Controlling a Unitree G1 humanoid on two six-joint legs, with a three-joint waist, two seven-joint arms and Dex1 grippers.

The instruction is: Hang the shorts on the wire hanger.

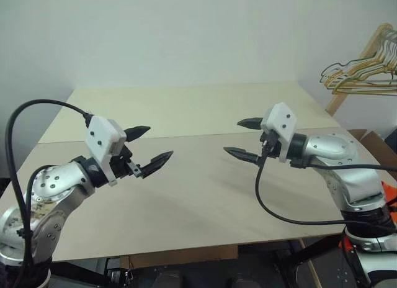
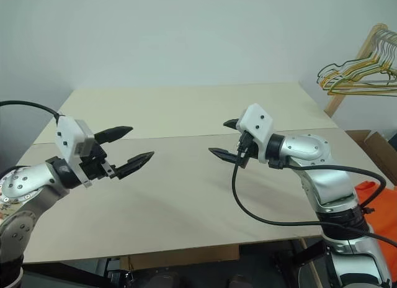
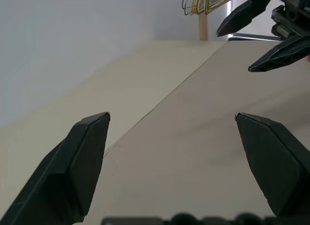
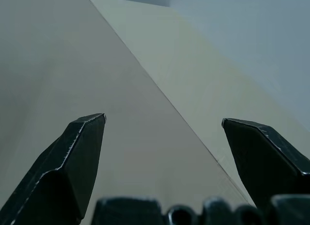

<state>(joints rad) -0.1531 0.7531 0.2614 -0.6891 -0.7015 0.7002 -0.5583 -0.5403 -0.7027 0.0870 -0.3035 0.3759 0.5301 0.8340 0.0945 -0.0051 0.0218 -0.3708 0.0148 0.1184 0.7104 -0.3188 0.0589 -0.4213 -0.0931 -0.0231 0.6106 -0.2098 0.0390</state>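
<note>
While no garment lies on the pale wooden table (image 1: 205, 195), left gripper (image 1: 151, 148) and right gripper (image 1: 245, 139) face each other, released, empty, ready to receive.

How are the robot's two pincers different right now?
The left pincer sits at the table's left and points right; the right pincer sits at the right and points left, so they face each other. The right pincer has a black cable looping down from it; the left pincer's cable arches up behind it. Both are wide open, hold nothing, and have black fingers.
</note>
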